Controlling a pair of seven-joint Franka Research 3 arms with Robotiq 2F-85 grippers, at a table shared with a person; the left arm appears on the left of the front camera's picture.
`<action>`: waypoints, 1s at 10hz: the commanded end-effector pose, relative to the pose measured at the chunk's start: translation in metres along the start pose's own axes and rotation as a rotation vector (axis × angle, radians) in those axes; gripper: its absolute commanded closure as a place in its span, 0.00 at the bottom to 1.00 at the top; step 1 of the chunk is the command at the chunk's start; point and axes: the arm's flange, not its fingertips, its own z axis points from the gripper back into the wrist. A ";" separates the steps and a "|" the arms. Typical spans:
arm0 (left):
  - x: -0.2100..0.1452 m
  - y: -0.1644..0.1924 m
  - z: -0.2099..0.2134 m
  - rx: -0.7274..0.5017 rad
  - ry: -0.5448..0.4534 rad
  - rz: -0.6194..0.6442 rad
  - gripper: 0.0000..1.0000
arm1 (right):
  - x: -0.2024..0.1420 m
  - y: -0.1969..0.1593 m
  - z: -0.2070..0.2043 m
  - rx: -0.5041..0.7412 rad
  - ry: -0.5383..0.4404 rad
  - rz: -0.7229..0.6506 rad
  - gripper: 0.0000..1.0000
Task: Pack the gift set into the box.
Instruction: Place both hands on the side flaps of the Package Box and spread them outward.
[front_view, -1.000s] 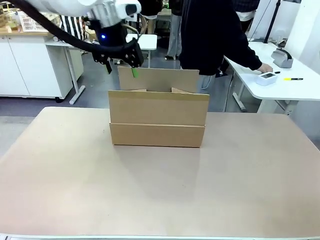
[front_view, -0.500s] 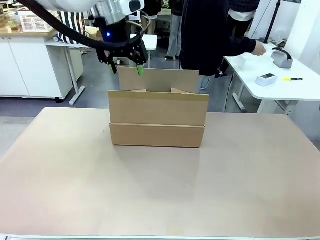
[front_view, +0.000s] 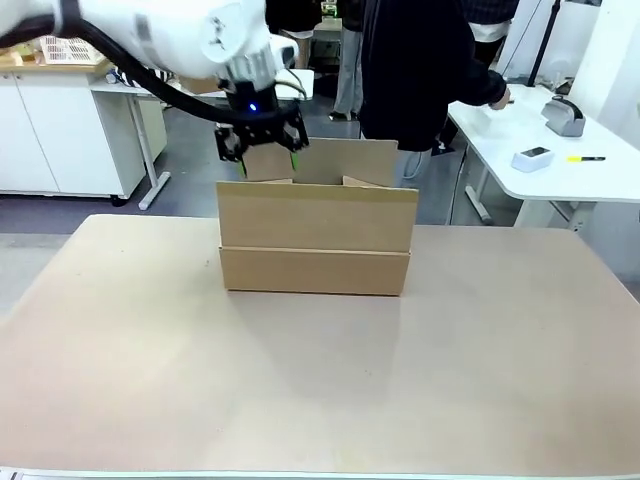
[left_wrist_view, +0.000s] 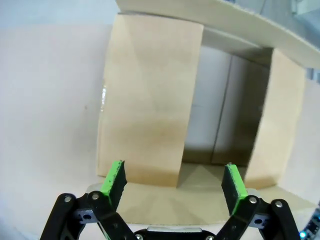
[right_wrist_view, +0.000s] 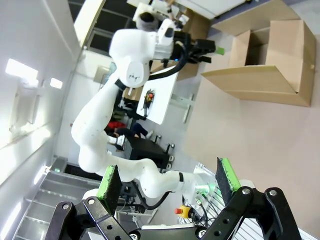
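The box (front_view: 315, 235) is a plain brown carton standing in the middle of the table with its flaps up. My left gripper (front_view: 267, 157) hangs open over its left rear corner, fingers pointing down. In the left wrist view that gripper (left_wrist_view: 173, 180) holds nothing, and I look past its green pads (left_wrist_view: 114, 177) down between two side flaps of the box (left_wrist_view: 150, 100) into a pale interior. My right gripper (right_wrist_view: 168, 179) is open and empty, far from the box (right_wrist_view: 260, 80), with the left arm's gripper (right_wrist_view: 202, 50) in sight above the carton. The gift set is out of view.
A person in dark clothes stands behind the box, one hand (front_view: 503, 97) reaching over a white side table (front_view: 590, 180) at the right that carries a small white device (front_view: 533, 156), a yellow pen and a grey dispenser. White cabinets stand at the far left.
My left gripper has moved right and down, from above and left of the box to just over its left rear opening. The person's hand lifted off the white device and drew back.
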 end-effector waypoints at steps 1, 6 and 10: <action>0.027 -0.023 -0.016 0.067 0.091 -0.064 0.00 | 0.004 0.003 -0.002 0.024 -0.004 0.027 0.00; 0.024 -0.048 -0.068 0.171 0.175 -0.172 0.00 | 0.004 0.003 -0.002 0.024 -0.004 0.027 0.00; 0.018 -0.046 -0.087 0.187 0.216 -0.162 0.00 | 0.004 0.003 -0.002 0.024 -0.004 0.027 0.00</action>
